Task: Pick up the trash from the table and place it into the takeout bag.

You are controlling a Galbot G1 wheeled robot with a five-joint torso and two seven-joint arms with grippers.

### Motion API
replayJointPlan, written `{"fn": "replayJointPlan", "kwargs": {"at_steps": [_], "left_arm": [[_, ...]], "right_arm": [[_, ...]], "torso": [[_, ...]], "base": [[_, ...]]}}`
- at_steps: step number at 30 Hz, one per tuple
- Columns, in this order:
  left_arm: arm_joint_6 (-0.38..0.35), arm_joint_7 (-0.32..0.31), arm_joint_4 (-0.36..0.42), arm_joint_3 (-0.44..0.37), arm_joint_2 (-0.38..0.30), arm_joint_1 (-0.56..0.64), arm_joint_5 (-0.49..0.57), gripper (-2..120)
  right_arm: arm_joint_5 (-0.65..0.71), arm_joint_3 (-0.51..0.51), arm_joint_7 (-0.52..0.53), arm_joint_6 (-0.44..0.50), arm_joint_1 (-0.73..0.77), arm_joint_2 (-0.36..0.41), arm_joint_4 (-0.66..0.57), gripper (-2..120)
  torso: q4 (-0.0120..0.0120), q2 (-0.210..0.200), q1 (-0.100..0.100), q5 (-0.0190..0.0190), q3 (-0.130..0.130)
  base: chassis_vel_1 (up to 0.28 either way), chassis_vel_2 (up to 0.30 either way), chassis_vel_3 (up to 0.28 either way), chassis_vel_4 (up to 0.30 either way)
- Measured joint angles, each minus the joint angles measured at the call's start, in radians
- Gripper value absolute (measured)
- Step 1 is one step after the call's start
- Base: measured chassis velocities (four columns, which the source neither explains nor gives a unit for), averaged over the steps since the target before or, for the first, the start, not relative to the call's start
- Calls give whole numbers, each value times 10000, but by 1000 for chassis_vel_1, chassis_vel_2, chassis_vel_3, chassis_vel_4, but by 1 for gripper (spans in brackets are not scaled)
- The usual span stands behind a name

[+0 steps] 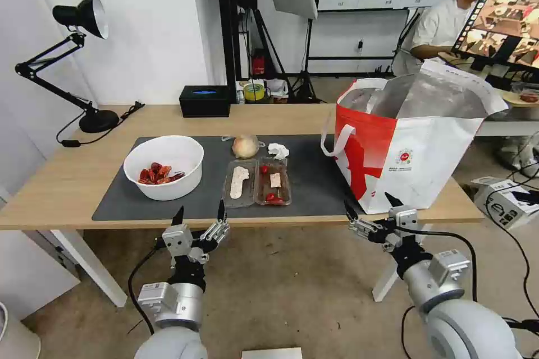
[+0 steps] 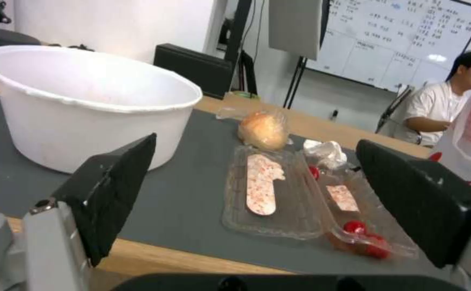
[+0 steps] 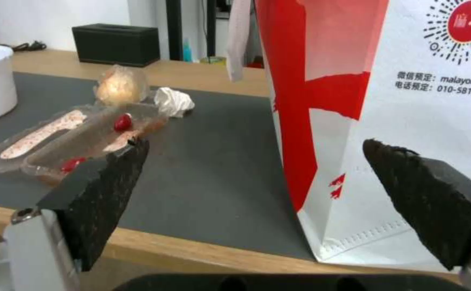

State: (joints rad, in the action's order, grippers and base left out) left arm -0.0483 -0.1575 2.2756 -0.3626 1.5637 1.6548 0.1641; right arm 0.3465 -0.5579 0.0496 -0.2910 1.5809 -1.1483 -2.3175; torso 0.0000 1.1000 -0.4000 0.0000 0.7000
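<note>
Trash, four pieces, all lying on the dark grey mat (image 1: 314, 179) of the table (image 1: 67, 179):
- White bowl (image 1: 164, 167) with red shells, sitting at the mat's left end.
- Clear two-compartment tray (image 1: 257, 182), lying at mid-mat near the front edge, just right of the bowl; a pale strip is resting in its left compartment, red bits and a small pale piece in its right.
- Beige wrapped ball (image 1: 245, 146), sitting just behind the tray.
- Crumpled white tissue (image 1: 278, 151), lying just right of the ball, behind the tray's right compartment.

Takeout bag (image 1: 415, 151), red and white, standing upright at the table's right end with its mouth gaping open and the silver lining showing; a white strap handle is hanging down its left side, and its base is overlapping the mat's right edge.

Left gripper (image 1: 200, 219), hovering off the table's front edge, below the gap between bowl and tray, fingers spread wide and holding nothing; through its wrist view the bowl (image 2: 84, 105), tray (image 2: 278, 194), ball (image 2: 263, 130) and tissue (image 2: 326, 152) are showing between the pads.

Right gripper (image 1: 370, 206), hovering off the front edge at the bag's near left corner, fingers spread wide and holding nothing; its wrist view is looking at the bag (image 3: 419, 133) close ahead.

Black box (image 1: 205, 100) with a blue top, sitting at the table's back edge. Black desk lamp (image 1: 73, 61), standing at the far left corner.
</note>
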Motion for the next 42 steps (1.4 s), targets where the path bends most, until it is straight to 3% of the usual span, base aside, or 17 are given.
{"fn": "replayJointPlan", "kwargs": {"at_steps": [7,9,10,12,13,16,20,28,32,36,42], "left_arm": [[-159,-10,13,74,-46,-38,794,100],[-365,-514,8,445,-196,-364,3162,100],[-365,-514,8,445,-196,-364,3162,100],[-521,-1320,10,659,-295,-759,5154,100],[-521,-1320,10,659,-295,-759,5154,100],[-538,-2172,17,842,-505,-1399,7301,100],[-544,-2641,36,958,-651,-1764,8563,100],[-660,-3586,-79,1151,-778,-2497,9697,100],[-1039,-4420,-388,1355,-878,-2800,9994,100],[-1201,-4780,-591,1405,-911,-2904,10227,100],[-1214,-4848,-835,1398,-931,-3282,10543,100]], "right_arm": [[-20,16,-2,3,15,-9,-5,100],[-26,42,-2,6,23,-10,21,100],[-26,42,-2,6,23,-10,21,100],[-36,69,12,7,23,-9,46,100],[-36,69,12,7,23,-9,46,100],[-40,69,42,7,27,28,80,100],[-42,54,58,8,39,40,103,100],[-93,71,90,9,49,-18,160,100],[-213,116,93,9,62,-58,228,100],[-243,121,94,9,59,-85,259,100],[-283,134,100,9,59,-167,332,100]], "torso": [[2,0,0,0,0],[0,0,0,0,0],[0,0,0,0,0],[0,-1,0,0,0],[0,-1,0,0,0],[0,0,0,0,0],[0,0,0,0,0],[0,0,0,0,1],[0,-1,0,0,0],[1,-1,0,0,0],[0,0,-1,1,-1]], "base": [[0,0,0,0],[0,0,0,0],[0,0,0,0],[0,0,0,0],[0,0,0,0],[0,0,0,0],[0,0,0,0],[0,0,0,0],[0,0,0,0],[0,0,0,0],[0,0,0,0]]}}
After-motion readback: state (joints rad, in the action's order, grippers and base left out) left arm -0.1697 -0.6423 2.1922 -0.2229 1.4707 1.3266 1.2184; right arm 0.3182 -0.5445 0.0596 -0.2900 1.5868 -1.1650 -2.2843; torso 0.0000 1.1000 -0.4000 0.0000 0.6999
